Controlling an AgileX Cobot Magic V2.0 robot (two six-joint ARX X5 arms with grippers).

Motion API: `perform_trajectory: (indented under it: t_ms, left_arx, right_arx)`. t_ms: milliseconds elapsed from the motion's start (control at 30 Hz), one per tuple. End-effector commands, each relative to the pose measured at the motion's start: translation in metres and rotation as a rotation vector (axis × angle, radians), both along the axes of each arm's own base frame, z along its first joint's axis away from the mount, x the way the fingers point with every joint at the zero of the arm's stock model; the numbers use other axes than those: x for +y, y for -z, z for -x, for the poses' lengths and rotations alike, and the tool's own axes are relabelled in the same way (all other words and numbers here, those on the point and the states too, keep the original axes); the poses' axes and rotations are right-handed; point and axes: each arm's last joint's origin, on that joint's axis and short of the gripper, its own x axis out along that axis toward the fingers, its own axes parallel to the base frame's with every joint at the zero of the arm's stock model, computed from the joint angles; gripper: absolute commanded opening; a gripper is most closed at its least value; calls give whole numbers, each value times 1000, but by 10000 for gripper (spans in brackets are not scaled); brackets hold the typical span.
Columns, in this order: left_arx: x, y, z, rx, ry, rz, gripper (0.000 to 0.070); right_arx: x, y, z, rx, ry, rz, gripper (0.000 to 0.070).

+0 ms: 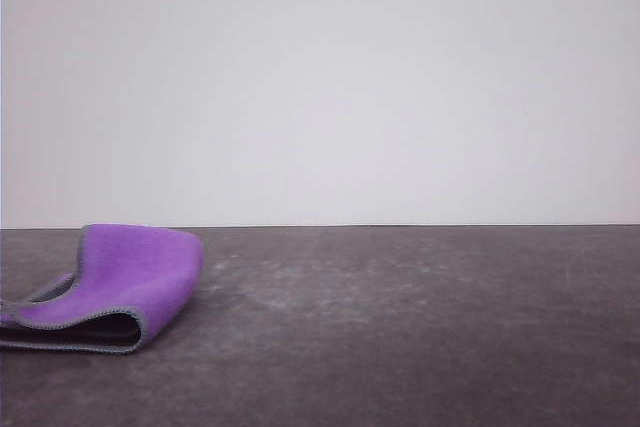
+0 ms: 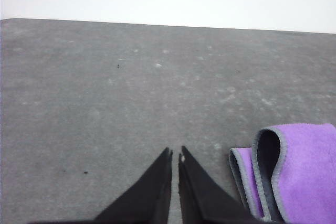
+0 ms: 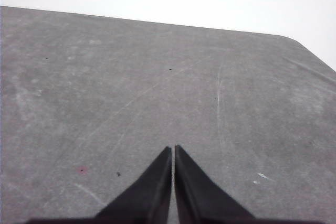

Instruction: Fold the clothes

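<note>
The cloth lies folded over, purple side out, at the lower left of the front view on the tabletop, so the left hand and right hand sit closed and empty.

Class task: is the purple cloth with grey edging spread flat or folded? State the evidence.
Folded. The purple cloth with grey stitched edging lies doubled over on the dark grey table, with stacked edge layers and a rounded loop.

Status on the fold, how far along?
Done: the cloth lies doubled over in layers, purple face out, at the table's left edge. In hand: nothing; left claw and right claw are shut, empty. Left: possibly flattening the puffy fold.
</note>
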Motion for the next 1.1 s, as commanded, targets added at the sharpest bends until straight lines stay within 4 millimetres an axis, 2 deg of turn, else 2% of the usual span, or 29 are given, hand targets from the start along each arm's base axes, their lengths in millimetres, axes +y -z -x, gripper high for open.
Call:
perform_trajectory:
  t_ms: [0,1067]
  left_arx:
    - [0,7,-1,24,-2,3,16]
    - [0,7,-1,24,-2,3,16]
  right_arx:
    - [0,1,-1,-4,6,-17,6]
    - [0,1,-1,-4,6,-17,6]
